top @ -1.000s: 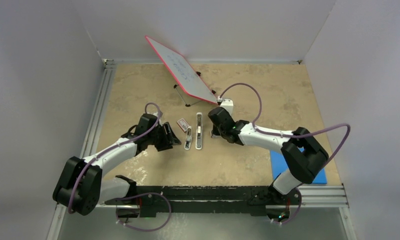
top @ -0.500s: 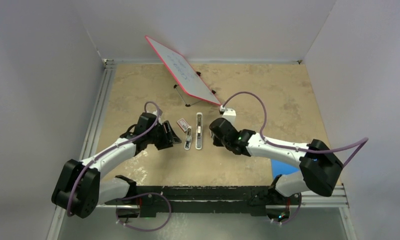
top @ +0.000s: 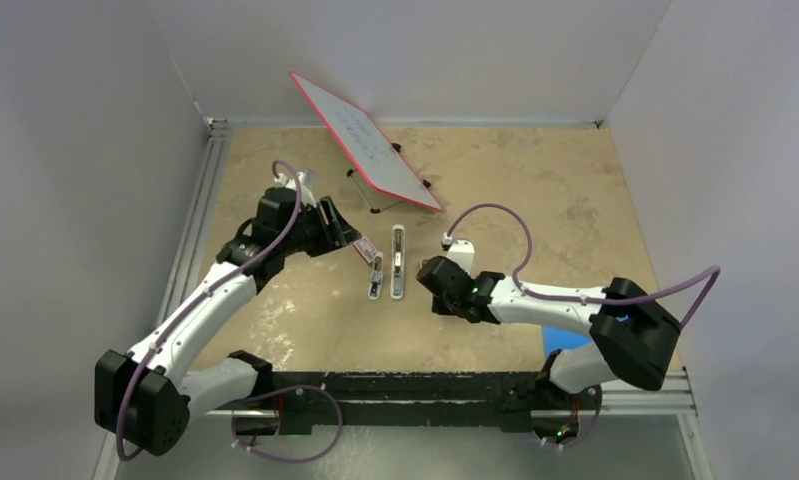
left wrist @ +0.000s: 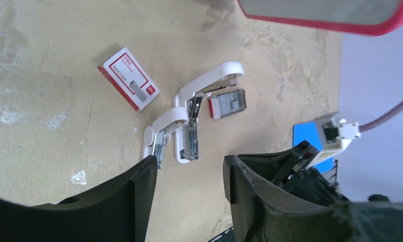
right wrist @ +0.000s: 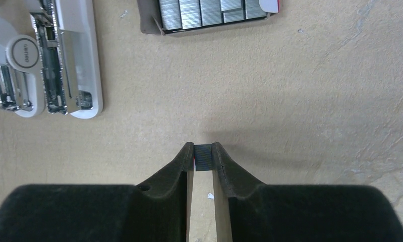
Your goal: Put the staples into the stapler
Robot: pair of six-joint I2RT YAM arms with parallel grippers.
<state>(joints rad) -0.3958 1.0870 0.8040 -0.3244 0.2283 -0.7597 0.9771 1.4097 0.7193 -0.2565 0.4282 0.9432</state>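
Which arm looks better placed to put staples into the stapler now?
Right, probably. The right gripper pinches a small dark piece, perhaps a staple strip, close to the opened stapler. The left gripper hangs open and empty near the staples box.

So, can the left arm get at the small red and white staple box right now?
Probably yes. The left gripper hovers open close to the small red and white staple box, which lies flat and uncovered, apart from the white plastic stapler, with nothing in between.
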